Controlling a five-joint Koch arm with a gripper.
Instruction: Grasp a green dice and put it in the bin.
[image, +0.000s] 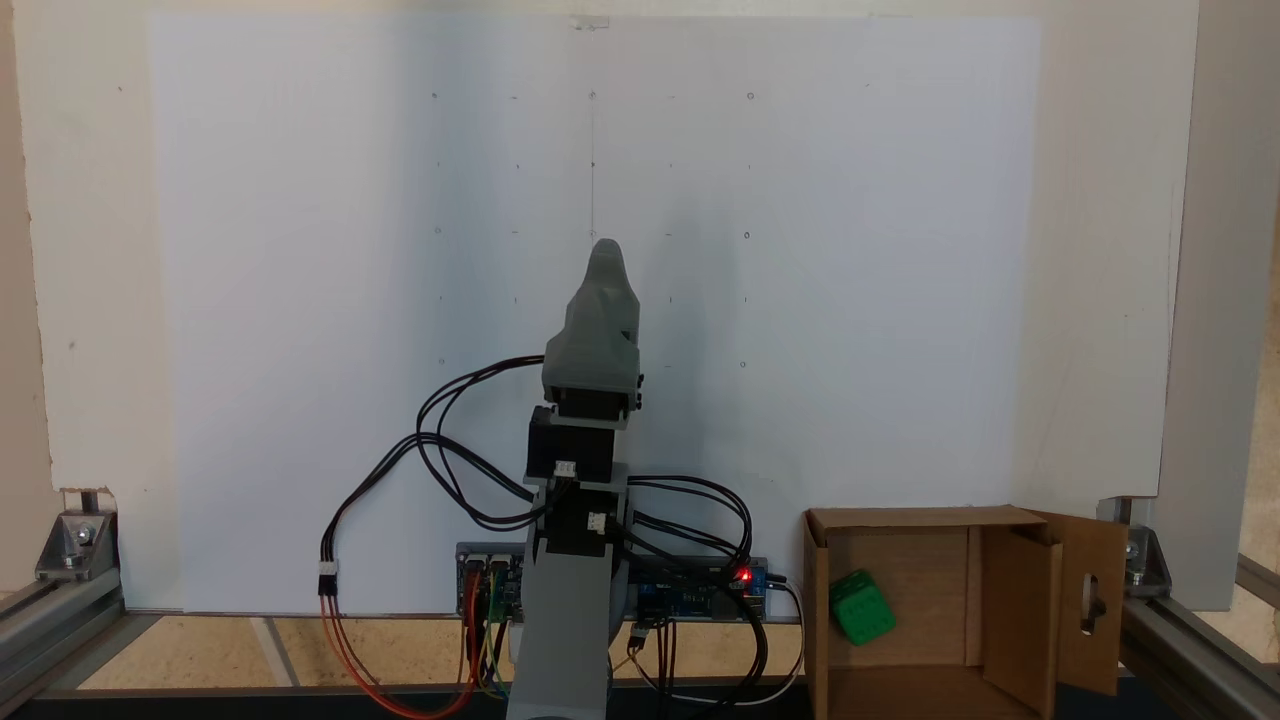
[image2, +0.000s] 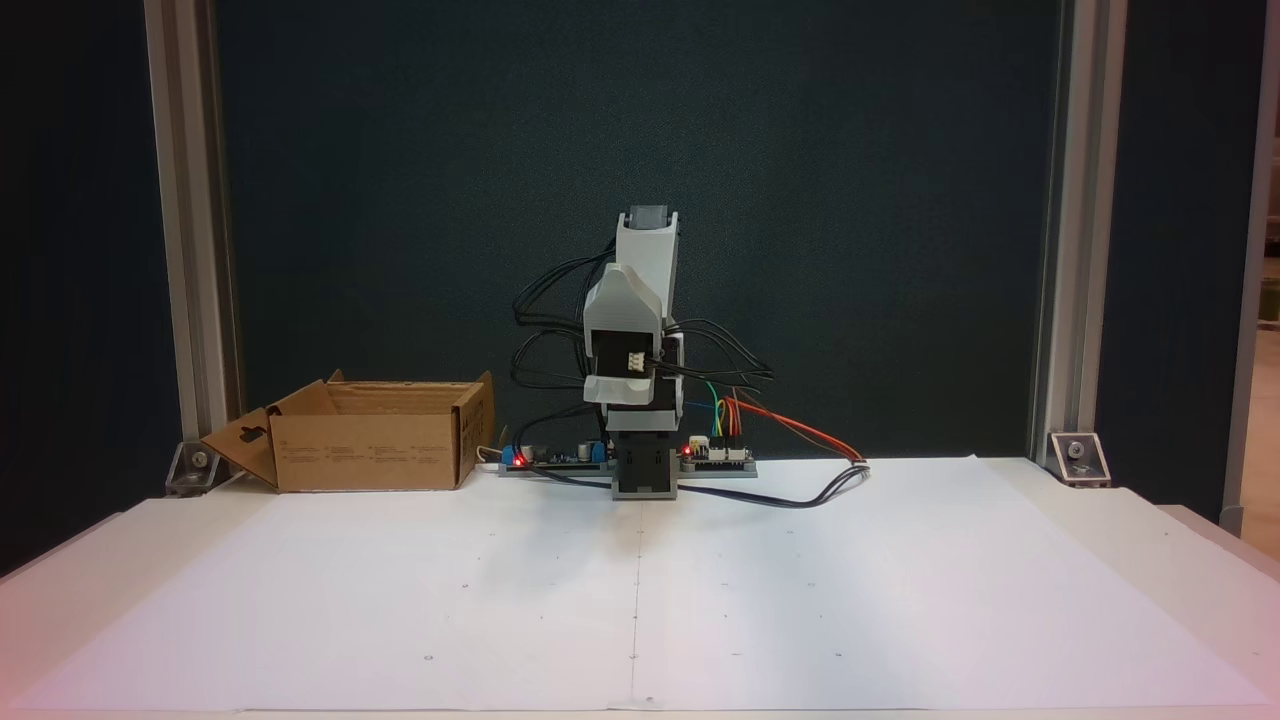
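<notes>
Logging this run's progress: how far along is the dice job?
Looks finished: the green dice lies inside the bin. Nothing is in hand; the arm's gripper sits folded over the base, away from the box. No step appears left.

A lab bench is suggested by aluminium framing (image2: 190, 240) at the frame's sides, a dot-marked paper sheet (image2: 640, 590) and exposed boards (image: 700, 592).

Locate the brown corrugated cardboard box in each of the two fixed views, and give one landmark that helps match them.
In a fixed view, the brown corrugated cardboard box sits at the lower right, seen from above, with the small green dice inside.
In a fixed view, the box sits at the left, seen side-on, beside the arm's base.
Shared landmark: the flap with the keyhole cutout.
</notes>
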